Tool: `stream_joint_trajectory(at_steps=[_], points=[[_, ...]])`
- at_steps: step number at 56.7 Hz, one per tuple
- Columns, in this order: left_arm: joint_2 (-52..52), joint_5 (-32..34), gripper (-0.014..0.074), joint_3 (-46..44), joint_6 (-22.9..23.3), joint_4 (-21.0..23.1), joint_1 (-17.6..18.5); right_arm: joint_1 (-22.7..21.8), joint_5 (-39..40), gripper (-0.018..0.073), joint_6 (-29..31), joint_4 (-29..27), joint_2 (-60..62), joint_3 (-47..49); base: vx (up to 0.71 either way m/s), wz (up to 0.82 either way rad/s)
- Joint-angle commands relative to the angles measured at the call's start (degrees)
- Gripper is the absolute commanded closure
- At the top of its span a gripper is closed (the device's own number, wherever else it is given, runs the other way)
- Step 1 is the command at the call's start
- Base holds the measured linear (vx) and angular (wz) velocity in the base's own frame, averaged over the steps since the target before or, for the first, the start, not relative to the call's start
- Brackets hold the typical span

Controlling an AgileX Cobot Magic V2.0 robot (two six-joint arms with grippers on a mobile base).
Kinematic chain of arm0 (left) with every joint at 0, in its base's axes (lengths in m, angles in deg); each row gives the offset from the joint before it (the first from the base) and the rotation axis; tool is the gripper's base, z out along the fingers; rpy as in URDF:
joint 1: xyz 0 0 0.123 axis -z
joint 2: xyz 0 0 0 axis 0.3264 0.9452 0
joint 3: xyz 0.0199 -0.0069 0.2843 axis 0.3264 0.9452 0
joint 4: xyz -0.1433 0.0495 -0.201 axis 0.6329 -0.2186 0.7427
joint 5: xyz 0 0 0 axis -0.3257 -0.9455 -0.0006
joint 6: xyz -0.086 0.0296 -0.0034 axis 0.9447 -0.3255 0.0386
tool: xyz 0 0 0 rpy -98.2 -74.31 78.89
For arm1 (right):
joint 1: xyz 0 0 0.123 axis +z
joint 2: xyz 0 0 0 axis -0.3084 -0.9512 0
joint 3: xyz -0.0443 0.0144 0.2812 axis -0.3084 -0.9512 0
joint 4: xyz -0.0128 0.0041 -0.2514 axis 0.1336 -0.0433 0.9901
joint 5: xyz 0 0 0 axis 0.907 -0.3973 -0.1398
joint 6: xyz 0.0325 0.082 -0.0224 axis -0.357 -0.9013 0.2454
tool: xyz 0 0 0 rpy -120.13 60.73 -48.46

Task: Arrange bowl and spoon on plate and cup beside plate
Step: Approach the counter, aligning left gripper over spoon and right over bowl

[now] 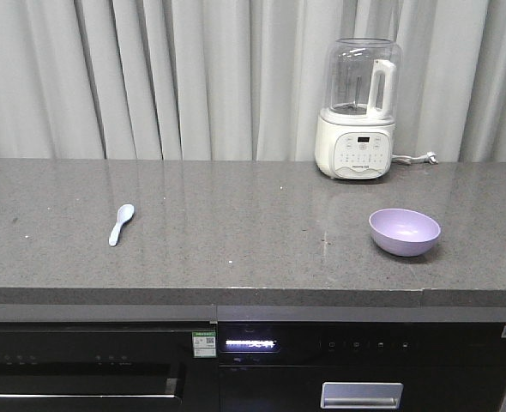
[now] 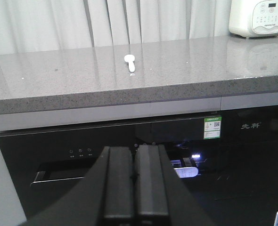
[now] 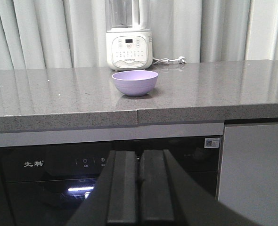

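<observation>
A lavender bowl [image 1: 405, 232] [image 3: 134, 82] sits upright on the grey counter at the right, in front of the blender. A small pale blue spoon [image 1: 121, 223] [image 2: 130, 62] lies on the counter at the left. The plate and the cup are out of view. My left gripper [image 2: 134, 153] is held a little above the height of the counter top, shut with nothing between its fingers. Held about as high, my right gripper [image 3: 139, 157] is shut and empty too. Neither arm shows in the front view.
A white blender [image 1: 358, 112] with a clear jug stands at the back right, its cord [image 1: 416, 158] trailing right. Grey curtains hang behind the counter [image 1: 236, 223]. Black built-in appliances [image 1: 236, 360] sit under the counter's front edge.
</observation>
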Motion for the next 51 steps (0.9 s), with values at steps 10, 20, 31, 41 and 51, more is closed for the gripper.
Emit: stream_joint_trajectory(at_steps=[10, 20, 31, 41, 51], points=[[-0.9, 4.5, 0.0599, -1.4, 0.1, 0.4, 0.3, -0.2, 4.9, 0.0568, 0.0, 0.6, 0.2, -0.1, 0.03, -0.01], [-0.9, 4.5, 0.0599, -1.4, 0.1, 0.4, 0.3, -0.2, 4.9, 0.0568, 0.0, 0.6, 0.2, -0.1, 0.08, 0.01], [-0.9, 4.5, 0.0599, -1.4, 0.1, 0.4, 0.3, -0.2, 4.9, 0.0568, 0.0, 0.6, 0.2, -0.1, 0.15, 0.01], [-0.9, 4.5, 0.0599, -1.4, 0.1, 0.4, 0.3, -0.2, 4.9, 0.0568, 0.0, 0.6, 0.2, -0.1, 0.24, -0.04], [-0.9, 4.5, 0.0599, -1.4, 0.1, 0.4, 0.3, -0.2, 4.9, 0.0568, 0.0, 0.6, 0.2, -0.1, 0.3, -0.03]])
